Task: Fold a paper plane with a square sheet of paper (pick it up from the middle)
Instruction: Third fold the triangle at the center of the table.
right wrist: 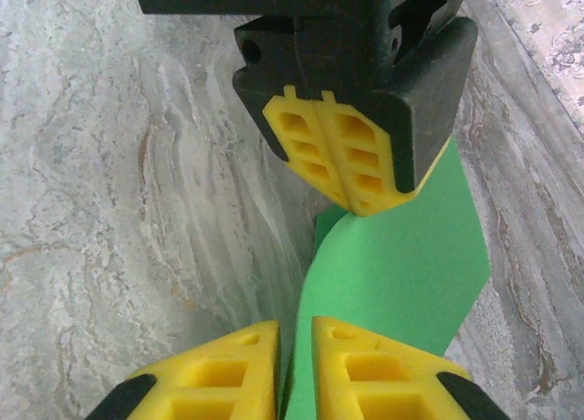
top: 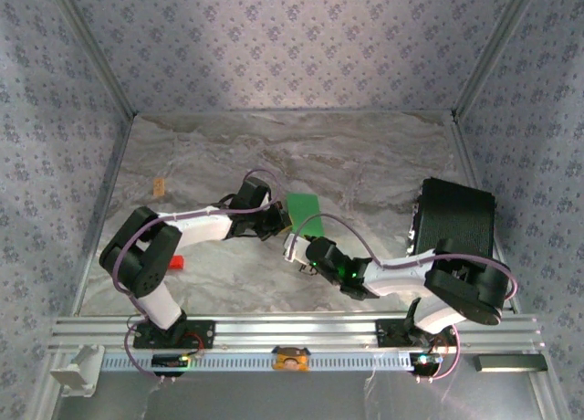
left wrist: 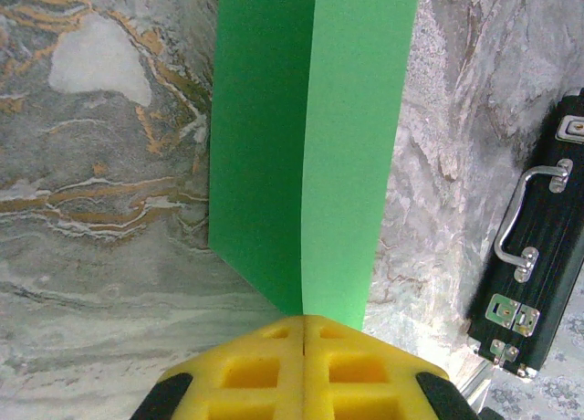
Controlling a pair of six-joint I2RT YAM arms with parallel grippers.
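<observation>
The bright green square sheet of paper [top: 302,206] is held up off the marble table, bent along a centre crease into a darker and a lighter half [left wrist: 310,146]. My left gripper [left wrist: 303,321] is shut on its near edge at the crease, yellow pads pressed together. In the right wrist view the paper [right wrist: 401,274] curves down from the left gripper [right wrist: 360,205] into the narrow gap of my right gripper [right wrist: 295,333]. The right pads stand slightly apart, with the sheet's edge between them, lying against the right-hand pad.
A black case [top: 456,221] with metal latches lies at the right of the table, close to the right arm, and appears in the left wrist view too [left wrist: 547,256]. A small red block [top: 176,262] sits near the left arm's base. A small tan piece [top: 159,186] lies at the far left.
</observation>
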